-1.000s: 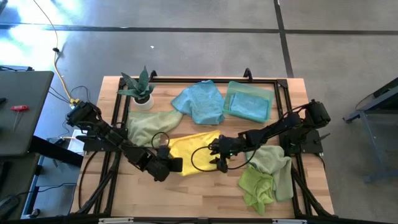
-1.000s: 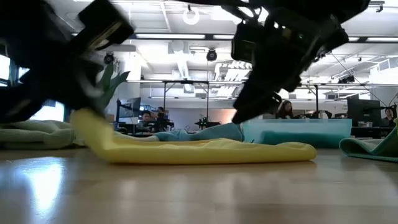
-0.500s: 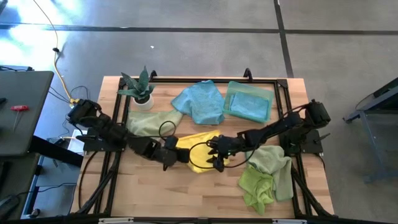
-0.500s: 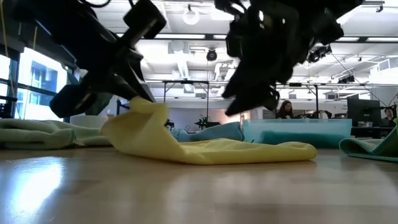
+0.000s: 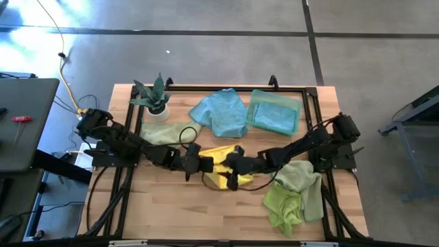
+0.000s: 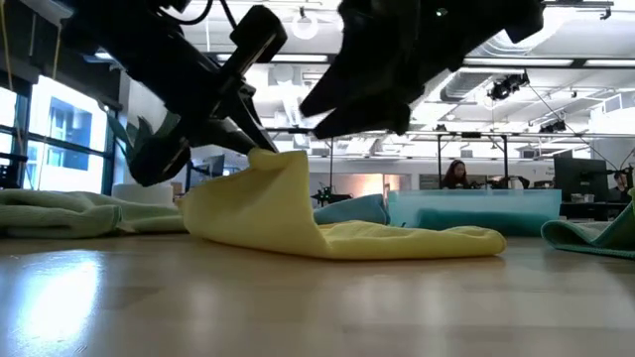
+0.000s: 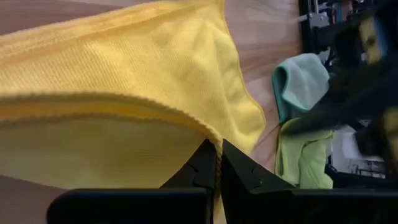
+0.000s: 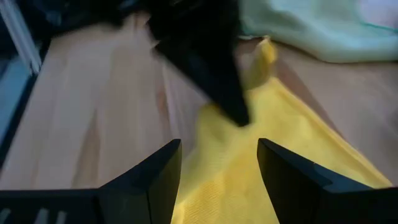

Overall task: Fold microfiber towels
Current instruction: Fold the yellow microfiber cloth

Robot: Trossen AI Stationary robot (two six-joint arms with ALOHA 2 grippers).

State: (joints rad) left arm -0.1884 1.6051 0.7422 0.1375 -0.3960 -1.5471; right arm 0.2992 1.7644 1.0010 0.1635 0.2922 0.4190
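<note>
Yellow towel (image 5: pixel 221 167), mid-surface (image 5: pixel 180 216) below the blue towel (image 5: pixel 219 113), now has its left edge carried rightward over itself: the fold is half made. Left pincer (image 5: pixel 204 165) stays clamped on that edge. Right pincer (image 5: pixel 232 180), spread and empty, hovers just beside it. Bare wood lies in front of the yellow towel.

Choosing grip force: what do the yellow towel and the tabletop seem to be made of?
Yellow towel: soft knitted cloth, probably microfiber; matte, with a fine ribbed weave and stitched hem, draping limply from the shut left gripper. Tabletop: pale wood planks with visible grain, smooth and slightly glossy, likely sealed.
</note>
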